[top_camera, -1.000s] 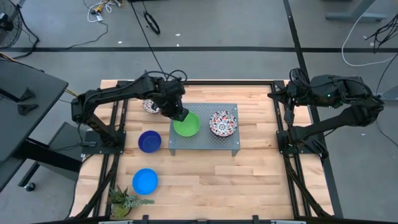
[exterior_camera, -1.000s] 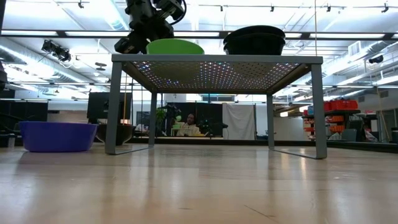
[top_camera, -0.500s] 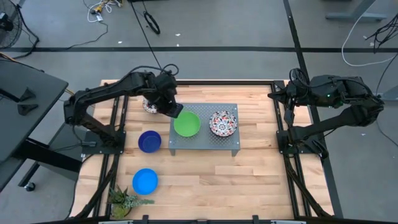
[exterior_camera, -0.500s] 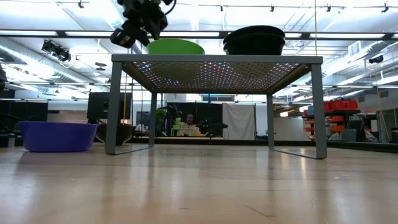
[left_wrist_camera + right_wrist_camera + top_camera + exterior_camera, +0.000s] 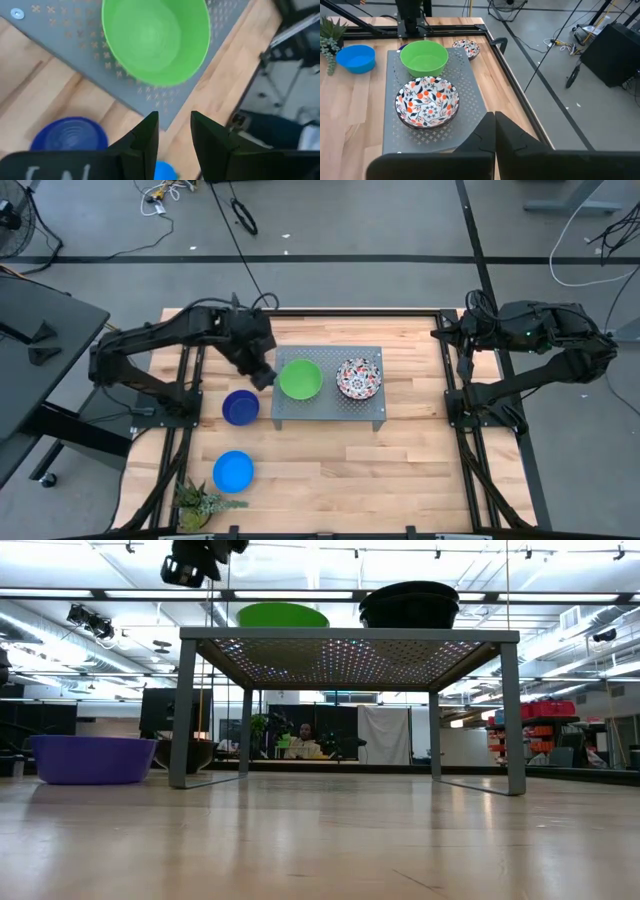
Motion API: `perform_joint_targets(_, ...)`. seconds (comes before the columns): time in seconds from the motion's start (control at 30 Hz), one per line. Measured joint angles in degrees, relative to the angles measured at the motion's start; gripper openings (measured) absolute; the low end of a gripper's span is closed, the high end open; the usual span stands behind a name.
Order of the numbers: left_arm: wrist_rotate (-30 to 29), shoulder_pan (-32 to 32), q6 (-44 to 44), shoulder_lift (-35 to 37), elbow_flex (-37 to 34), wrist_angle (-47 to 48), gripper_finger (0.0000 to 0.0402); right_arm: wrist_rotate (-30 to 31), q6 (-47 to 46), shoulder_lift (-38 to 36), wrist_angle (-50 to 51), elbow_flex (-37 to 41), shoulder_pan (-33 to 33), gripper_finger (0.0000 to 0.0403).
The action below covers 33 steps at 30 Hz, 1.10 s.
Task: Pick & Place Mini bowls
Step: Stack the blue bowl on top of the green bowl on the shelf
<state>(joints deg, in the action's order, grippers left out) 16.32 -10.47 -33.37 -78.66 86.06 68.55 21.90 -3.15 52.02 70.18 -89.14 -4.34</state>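
Going from left to right on the table: the bright blue bowl is sitting at about 7 o'clock, near the little plant. The dark blue bowl is sitting just above it, at about 9 o'clock. The left gripper is hanging in the air between the dark blue bowl and the grey tray. Its fingers are a little bit apart and are holding nothing. The green bowl and two stacked flower bowls are sitting on the tray in the middle. Another flower bowl is waiting at about 11 o'clock. The right gripper is resting far off at 3 o'clock with its fingers pressed together, empty. I think three bowls are done and at least three are still waiting for a ride, with the dark blue one looking like the next
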Motion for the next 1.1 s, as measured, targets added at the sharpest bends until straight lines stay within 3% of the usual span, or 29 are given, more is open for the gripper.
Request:
perform_joint_targets(0.27, -3.02, 8.55, 7.02, 0.82, -0.02, 6.89, 0.0119, -3.53, -1.15, -2.23, 1.28, 0.00, -0.02, 0.0000)
perform_joint_targets(0.8, -12.00, 24.10, 6.67, 0.82, -0.24, 13.18, 0.0119, -3.50, -2.39, -3.60, 1.50, -0.02, -0.02, 0.0000)
perform_joint_targets(1.1, -22.43, 31.21, 3.19, 0.78, -0.24, 14.21, 0.0120, -3.48, -2.39, -3.62, 1.50, -0.02, -0.02, 0.0000)
